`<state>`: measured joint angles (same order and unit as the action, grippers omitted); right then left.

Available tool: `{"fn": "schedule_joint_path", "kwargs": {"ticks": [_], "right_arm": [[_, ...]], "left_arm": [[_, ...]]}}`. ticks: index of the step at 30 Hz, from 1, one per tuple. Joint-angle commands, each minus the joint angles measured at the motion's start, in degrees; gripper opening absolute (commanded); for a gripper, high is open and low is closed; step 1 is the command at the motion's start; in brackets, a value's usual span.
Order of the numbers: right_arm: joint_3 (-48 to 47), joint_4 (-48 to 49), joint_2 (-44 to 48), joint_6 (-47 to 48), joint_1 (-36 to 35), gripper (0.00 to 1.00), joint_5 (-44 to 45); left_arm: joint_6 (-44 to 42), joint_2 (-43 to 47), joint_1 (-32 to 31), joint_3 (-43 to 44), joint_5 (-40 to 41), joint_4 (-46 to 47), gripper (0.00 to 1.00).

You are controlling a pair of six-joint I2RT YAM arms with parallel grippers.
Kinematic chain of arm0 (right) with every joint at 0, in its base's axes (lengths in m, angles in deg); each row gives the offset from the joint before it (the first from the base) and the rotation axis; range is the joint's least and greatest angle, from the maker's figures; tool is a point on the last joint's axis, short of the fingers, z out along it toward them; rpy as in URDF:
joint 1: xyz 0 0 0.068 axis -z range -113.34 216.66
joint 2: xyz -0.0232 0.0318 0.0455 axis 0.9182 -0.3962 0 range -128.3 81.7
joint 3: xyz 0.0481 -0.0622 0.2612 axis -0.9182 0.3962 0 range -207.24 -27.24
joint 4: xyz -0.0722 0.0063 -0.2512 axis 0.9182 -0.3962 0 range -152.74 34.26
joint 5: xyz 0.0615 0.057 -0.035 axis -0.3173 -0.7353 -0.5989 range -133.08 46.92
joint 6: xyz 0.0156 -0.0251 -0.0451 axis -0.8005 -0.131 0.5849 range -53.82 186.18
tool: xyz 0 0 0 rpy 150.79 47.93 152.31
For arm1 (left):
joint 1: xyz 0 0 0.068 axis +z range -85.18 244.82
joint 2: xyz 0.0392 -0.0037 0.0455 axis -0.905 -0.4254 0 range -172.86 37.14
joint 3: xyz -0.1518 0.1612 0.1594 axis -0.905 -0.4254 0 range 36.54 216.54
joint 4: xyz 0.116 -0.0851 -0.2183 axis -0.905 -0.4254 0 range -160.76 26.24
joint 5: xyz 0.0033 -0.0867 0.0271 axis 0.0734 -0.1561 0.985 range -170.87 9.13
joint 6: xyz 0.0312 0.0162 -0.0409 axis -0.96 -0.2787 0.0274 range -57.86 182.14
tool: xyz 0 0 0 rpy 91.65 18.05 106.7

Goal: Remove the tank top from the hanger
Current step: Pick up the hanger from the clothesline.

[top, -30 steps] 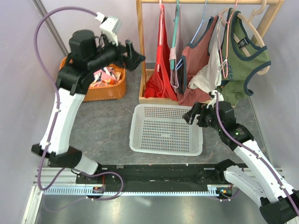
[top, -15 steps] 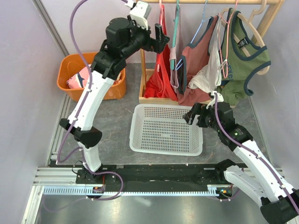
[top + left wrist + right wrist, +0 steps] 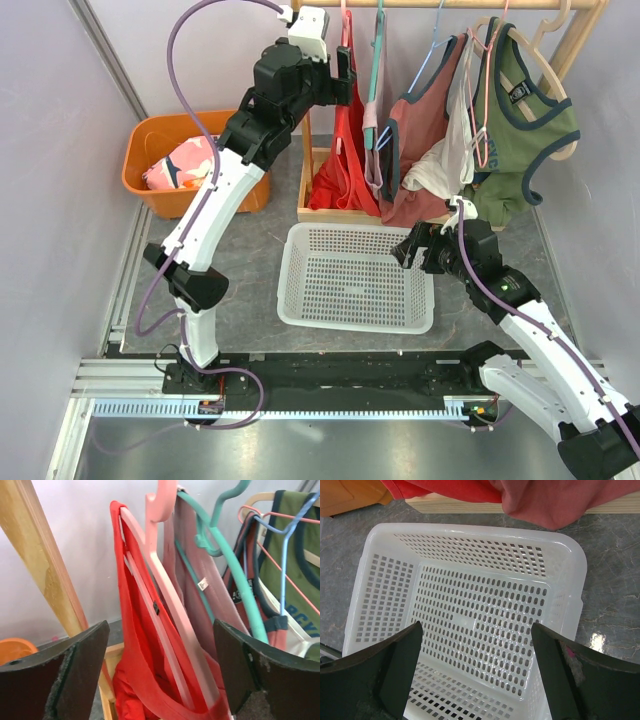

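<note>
So, far left there's an orange bin (image 3: 160,135) of clothes on the surface (image 3: 240,260). Next, the left end effector (image 3: 344,78) is up by the wooden rack (image 3: 40,565), jaws spread wide and gripping nothing, facing the red tank top (image 3: 335,170), which hangs on its pink hanger (image 3: 156,530) at the rail's left end. Below sits a white basket (image 3: 300,270). The right end effector (image 3: 412,247) hovers over the basket's right side, wide open too, empty. A green top (image 3: 530,120) hangs far right.
</note>
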<state>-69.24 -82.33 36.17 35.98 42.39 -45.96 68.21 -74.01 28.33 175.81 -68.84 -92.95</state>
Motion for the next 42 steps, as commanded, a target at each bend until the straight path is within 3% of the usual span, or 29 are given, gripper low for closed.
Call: {"fn": "schedule_joint_path", "kwargs": {"ticks": [1, 4, 11, 13, 14, 17, 20, 34, 42], "right_arm": [[-1.6, 1.0, 0.7, 0.8, -0.3, 0.98, 0.4], [-1.5, 1.0, 0.8, 0.6, -0.3, 0.98, 0.7], [-1.8, 1.0, 0.5, 0.2, -0.4, 0.98, 0.7], [-1.9, 0.9, 0.3, 0.2, -0.4, 0.98, 0.7], [-2.1, 0.9, 0.2, 0.4, -0.4, 0.98, 0.6], [-2.3, 1.0, 0.2, 0.3, -0.4, 0.98, 0.6], [-2.1, 0.9, 0.4, 0.4, -0.4, 0.98, 0.5], [-0.3, 0.9, 1.3, 0.1, -0.3, 0.98, 0.2], [-0.7, 0.4, 1.9, -0.1, -0.4, 0.98, -0.1]], "left_arm": [[-2.3, 1.6, -0.3, -2.1, 2.7, 2.6, 0.81], [-3.2, 1.6, -0.5, -3.3, 1.2, 2.6, 0.68], [-5.1, 2.3, -0.9, -5.2, 0.2, 1.6, 0.61], [-5.3, 2.3, -0.9, -5.6, 0.3, 1.7, 0.54], [-5.4, 2.5, -0.9, -5.7, 0.3, 1.7, 0.49], [-5.8, 2.7, -0.9, -5.5, 0.4, 1.7, 0.17], [-6.0, 3.1, -0.9, -4.5, 0.6, 1.9, 0.06], [-13.9, 8.5, -1.9, -0.2, 6.5, 7.8, 0.02], [-14.1, 15.3, -3.0, -5.7, 7.5, 5.2, 0.02]]}}
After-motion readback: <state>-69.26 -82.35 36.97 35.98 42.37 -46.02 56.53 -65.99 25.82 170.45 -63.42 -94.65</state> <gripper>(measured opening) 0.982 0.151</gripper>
